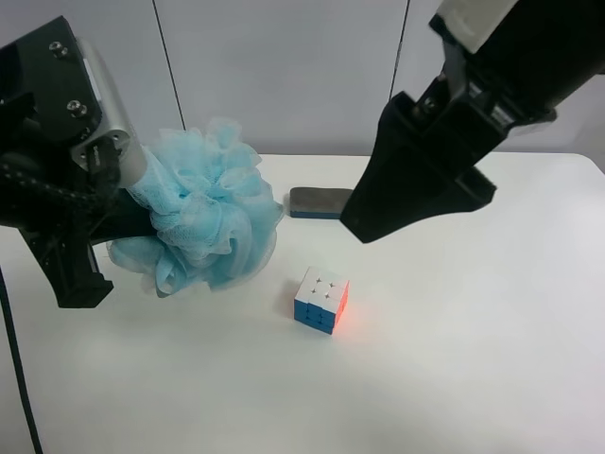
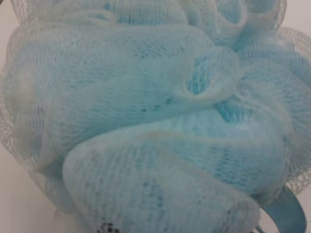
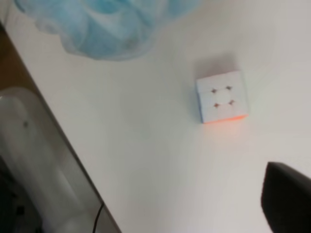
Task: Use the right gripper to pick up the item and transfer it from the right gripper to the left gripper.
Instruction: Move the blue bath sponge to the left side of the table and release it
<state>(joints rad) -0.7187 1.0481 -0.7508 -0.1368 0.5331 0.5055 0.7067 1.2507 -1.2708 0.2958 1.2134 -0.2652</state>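
The item, a fluffy light-blue mesh pouf (image 1: 208,203), hangs at the end of the arm at the exterior high view's left, well above the table. It fills the left wrist view (image 2: 146,116), with its blue ribbon loop (image 2: 286,213) at one corner. The left gripper (image 1: 128,213) is buried in the mesh and shut on it; its fingers are hidden. The right gripper (image 1: 378,222) is raised, empty and apart from the pouf, above the eraser. One dark finger (image 3: 286,201) shows in the right wrist view, along with the pouf's edge (image 3: 107,24).
A multicoloured puzzle cube (image 1: 321,299) sits on the white table (image 1: 473,359) in front of the pouf, and shows in the right wrist view (image 3: 222,96). A dark grey eraser block (image 1: 317,202) lies behind it. The table's edge (image 3: 58,131) runs diagonally in the right wrist view.
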